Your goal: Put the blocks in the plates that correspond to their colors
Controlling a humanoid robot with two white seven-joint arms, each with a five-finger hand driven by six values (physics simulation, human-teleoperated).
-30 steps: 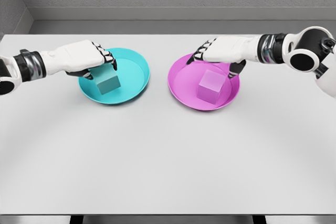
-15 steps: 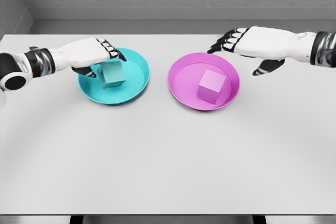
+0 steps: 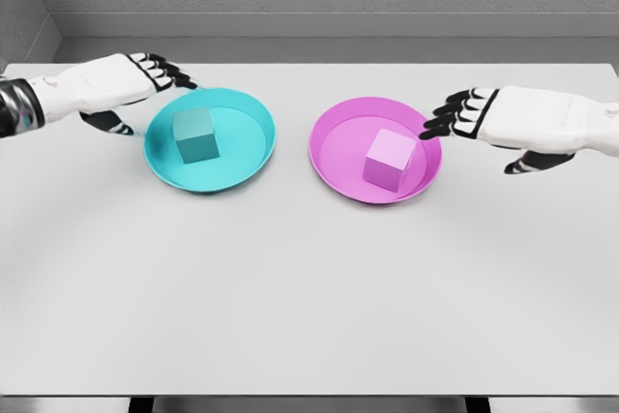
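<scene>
A wide white table (image 3: 309,278) fills most of the head view, with a grey wall behind its far edge. Two round plates sit side by side toward the back of the table, a little apart from each other. The teal plate (image 3: 247,157) lies left of the middle and the pink plate (image 3: 338,157) lies right of the middle.

The left hand (image 3: 106,84) comes in from the left edge and hovers just beside the far left rim of the teal plate. Its fingers are stretched out and relaxed, and it grasps nothing; the dark fingertips reach over the rim without touching the block. The right hand (image 3: 513,118) comes in from the right edge and hovers just beside the right rim of the pink plate. It is likewise released, fingers loosely extended toward the plate and thumb hanging below, with nothing in it.

A teal block (image 3: 194,135) rests inside the teal plate, slightly left of its centre. A pink block (image 3: 389,159) rests inside the pink plate, toward its right side. Each block stands flat, apart from both hands.
</scene>
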